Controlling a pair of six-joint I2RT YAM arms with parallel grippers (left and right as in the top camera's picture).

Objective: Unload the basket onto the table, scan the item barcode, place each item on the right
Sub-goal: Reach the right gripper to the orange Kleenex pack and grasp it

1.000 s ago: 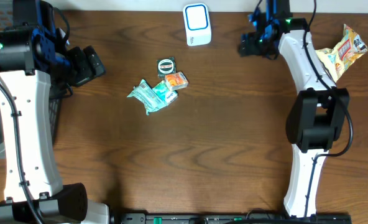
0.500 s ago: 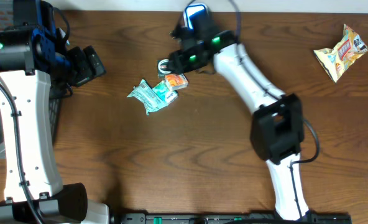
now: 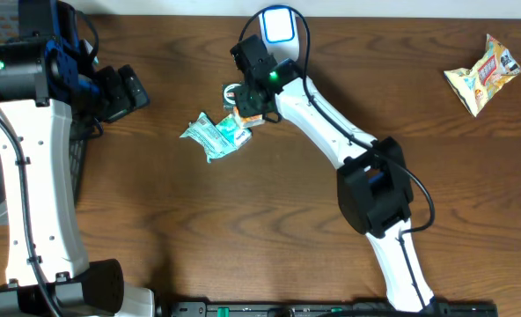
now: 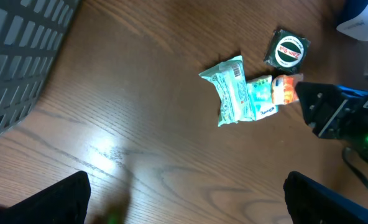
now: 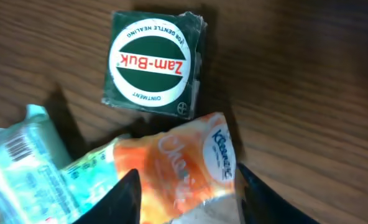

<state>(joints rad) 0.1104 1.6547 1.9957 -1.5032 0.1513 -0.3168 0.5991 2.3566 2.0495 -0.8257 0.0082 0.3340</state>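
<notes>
Overhead: right gripper (image 3: 246,102) is over the small pile of items at centre-far of the wooden table (image 3: 269,220), just near of the white barcode scanner (image 3: 279,33) at the far edge. Right wrist view: the fingers (image 5: 127,198) are apart, one each side of the orange Kleenex tissue pack (image 5: 171,155), right at its edges; can't tell whether they actually pinch it. The pack lies flat on the table. The dark green Zam-Buk ointment box (image 5: 154,65) sits just far of it, corners about touching. A teal-green Kleenex pack lies between the orange pack's left end and the teal packet, which has its barcode facing up. The left gripper (image 4: 187,180) is at the far left, well apart from the pile; its fingers are spread wide, nothing between them. Left wrist view: grey mesh basket (image 4: 22,56) at that arm's side. A yellow snack bag (image 3: 482,72) lies alone at the far right of the table, well away from both arms.
</notes>
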